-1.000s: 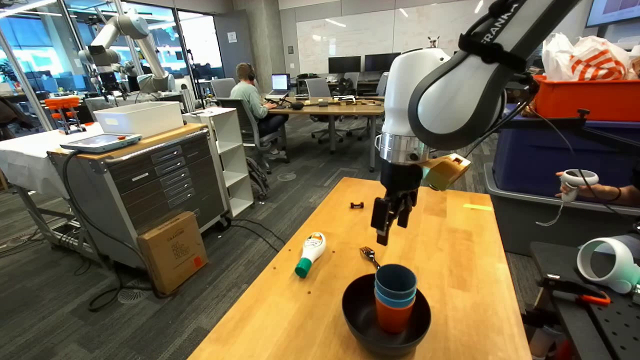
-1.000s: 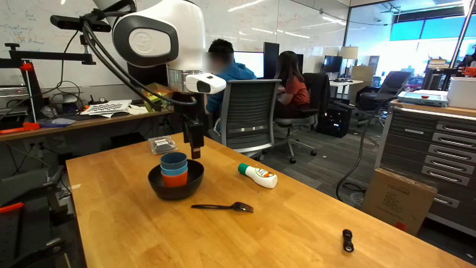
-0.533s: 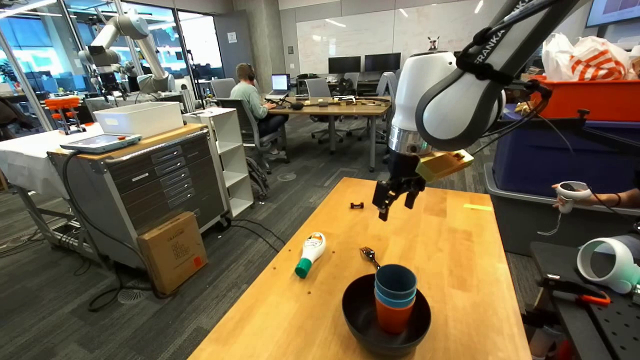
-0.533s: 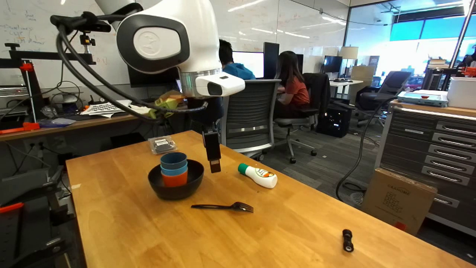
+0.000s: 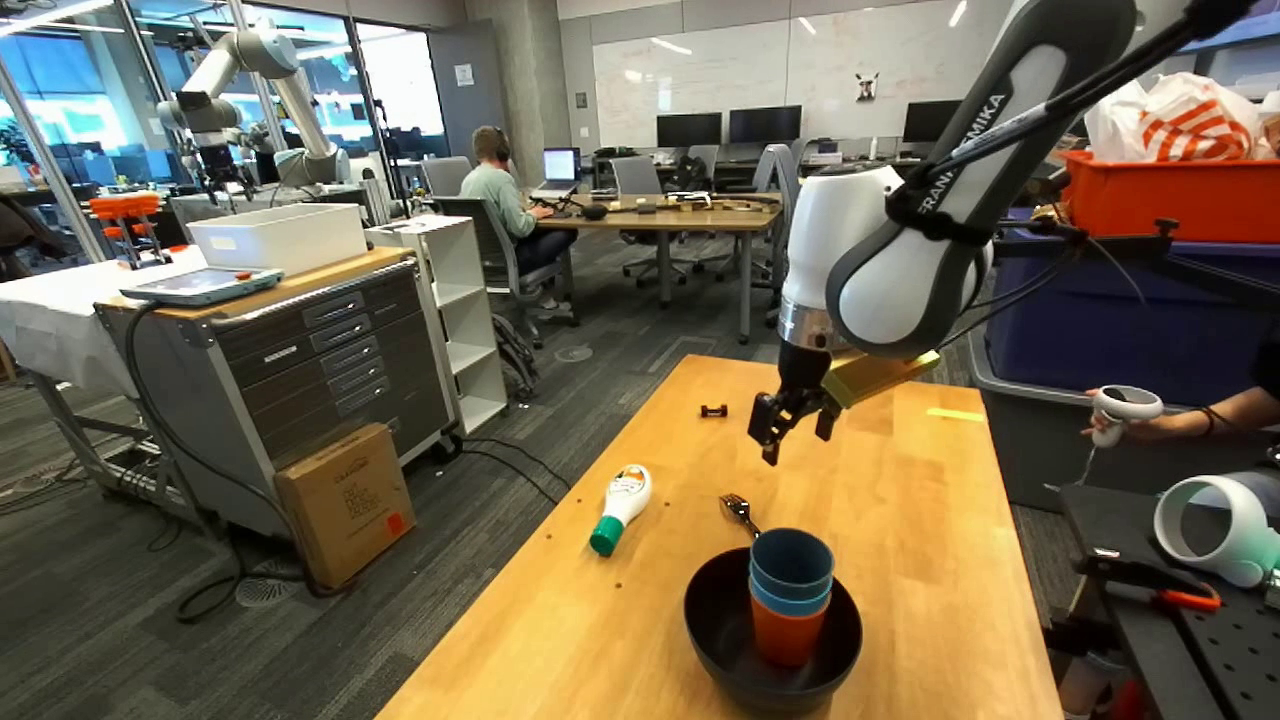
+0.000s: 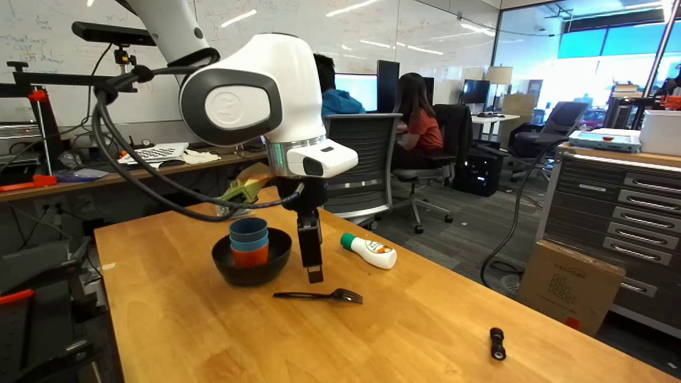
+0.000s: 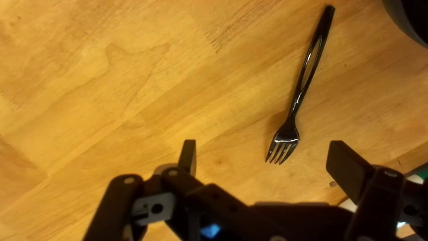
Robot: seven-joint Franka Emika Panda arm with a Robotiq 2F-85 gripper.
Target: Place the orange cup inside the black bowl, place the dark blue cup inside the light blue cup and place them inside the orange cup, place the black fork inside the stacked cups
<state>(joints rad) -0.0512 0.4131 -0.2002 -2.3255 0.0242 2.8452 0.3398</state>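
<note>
The black fork lies flat on the table, tines between and just beyond the fingertips in the wrist view. My gripper is wide open with nothing in its grasp. In an exterior view its visible fingertip hangs a little above the table near the fork. Inside the black bowl stands the orange cup, upright. Nested in it is the light blue cup, and the dark blue cup sits on top. Only the edge of the bowl enters the wrist view.
A white bottle with a green cap lies near one long table edge; it also shows beyond the fork. A small black dumbbell-shaped piece rests farther along the table. A person's hand holds a white controller off the table's side.
My gripper has moved away from the bowl and come down toward the table beside the fork, staying open. Bowl, stacked cups, fork and bottle have kept their places.
</note>
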